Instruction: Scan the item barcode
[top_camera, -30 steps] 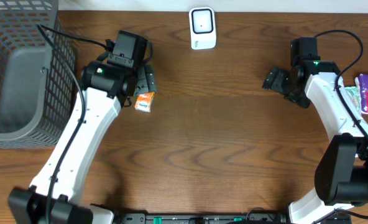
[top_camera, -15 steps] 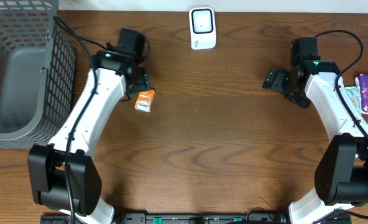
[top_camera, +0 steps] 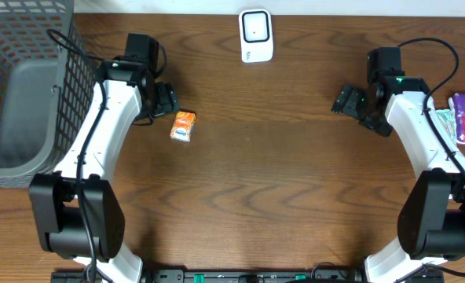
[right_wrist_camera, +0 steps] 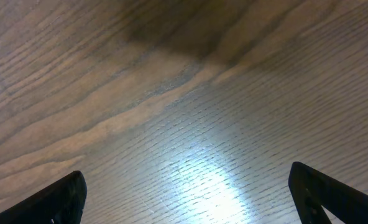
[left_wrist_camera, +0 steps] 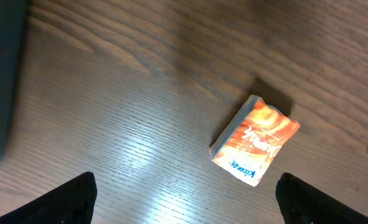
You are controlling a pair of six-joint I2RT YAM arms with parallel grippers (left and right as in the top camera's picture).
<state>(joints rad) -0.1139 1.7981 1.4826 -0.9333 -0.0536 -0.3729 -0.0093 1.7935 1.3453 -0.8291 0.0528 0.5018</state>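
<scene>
Orange packet (top_camera: 184, 126) flat on wood table (top_camera: 295, 173), left end effector (top_camera: 166, 100) spread beside

table (top_camera: 295, 181): you're seeing dark wood grain, smooth, with a soft sheen | packet (left_wrist_camera: 255, 148): orange printed wrapper, slightly glossy | basket (top_camera: 79, 86) at 9 o'clock: grey mesh, matt | scanner (top_camera: 256, 35) at 12 o'clock: smooth white plastic | left gripper (left_wrist_camera: 187, 200): matt black fingers

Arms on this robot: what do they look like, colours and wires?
The left arm and right arm have smooth white shells between bulky black joints. The left gripper and right gripper are black, two-fingered. Thin black cables loop along each arm, and a small green light glows near each wrist.
</scene>
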